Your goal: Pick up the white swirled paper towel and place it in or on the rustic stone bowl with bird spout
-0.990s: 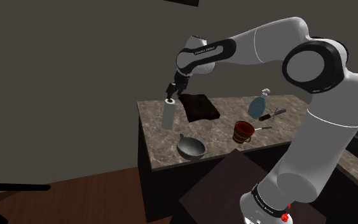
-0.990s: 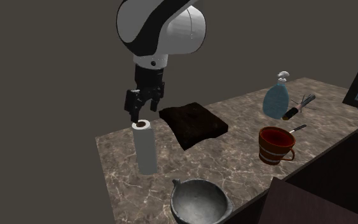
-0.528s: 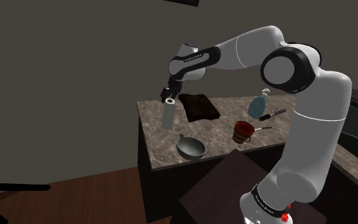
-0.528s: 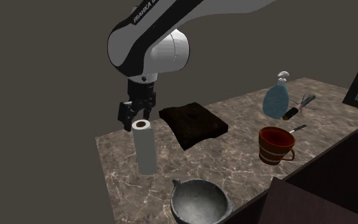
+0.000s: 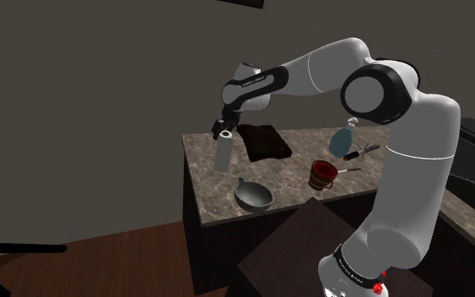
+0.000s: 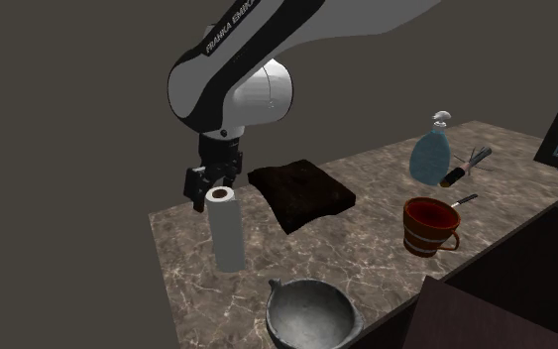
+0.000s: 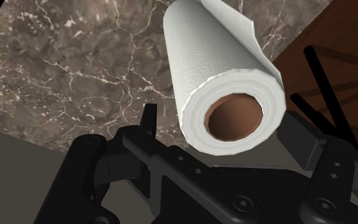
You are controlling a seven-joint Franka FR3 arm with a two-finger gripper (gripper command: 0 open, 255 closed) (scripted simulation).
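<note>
My tool [image 7: 225, 127] is open, its two fingers straddling the top end of the white paper towel roll [image 7: 215, 70] without clamping it. There is a clear gap on one side, and the other finger looks very near the paper. The roll stands upright on the marble-patterned counter [image 6: 182, 263], its brown core facing up toward my palm. To grasp well, I judge I should come down a little further so the pads bear on the roll's wall below the rim. I should keep the core centred between the fingers and close gently: soft paper will squash, and a tall roll tips easily if one finger arrives first. In the second exterior view the grey stone bowl [image 6: 311, 312] sits at about five o'clock from the roll, near the counter's front edge. A dark folded cloth [image 6: 299, 193] lies at about two o'clock. The carry should lift straight clear before swinging toward the bowl.
</note>
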